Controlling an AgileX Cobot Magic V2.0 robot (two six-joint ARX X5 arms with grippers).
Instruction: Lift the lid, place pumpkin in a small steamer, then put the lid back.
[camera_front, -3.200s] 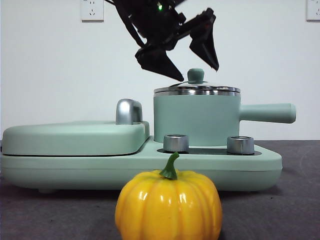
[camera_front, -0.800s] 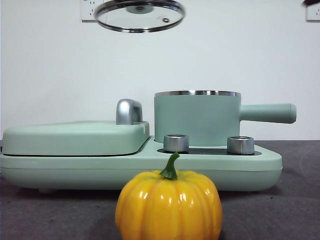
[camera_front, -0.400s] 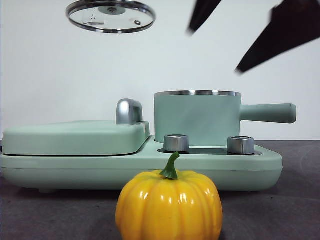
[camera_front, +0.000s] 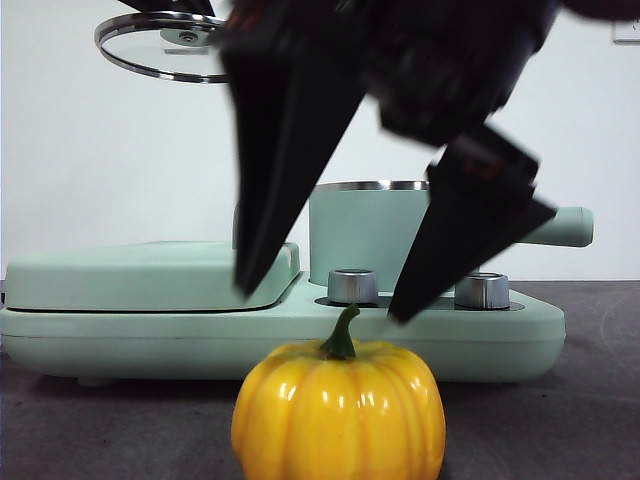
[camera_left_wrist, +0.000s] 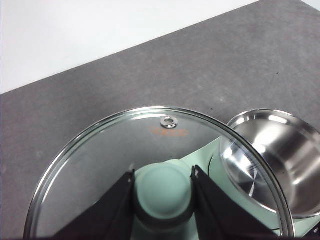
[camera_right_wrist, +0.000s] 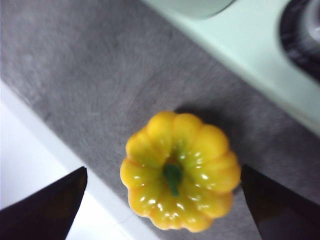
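The glossy yellow-orange ribbed toy pumpkin with its curved green stem is seen resting on the grey table, just in front of the long mint green base unit and near the table's front edge. The right gripper is positioned directly above it, jaws spread wide to either side of the stem and not yet touching. For a sound grasp, a straight descent is advised until the jaws flank the widest ribs; the glossy skin is judged liable to slip. The mint green cylindrical small steamer with steel rim stands uncovered on the base unit; its steel interior is seen empty in the left wrist view. The round clear glass lid is held aloft by its knob, clamped in the left gripper.
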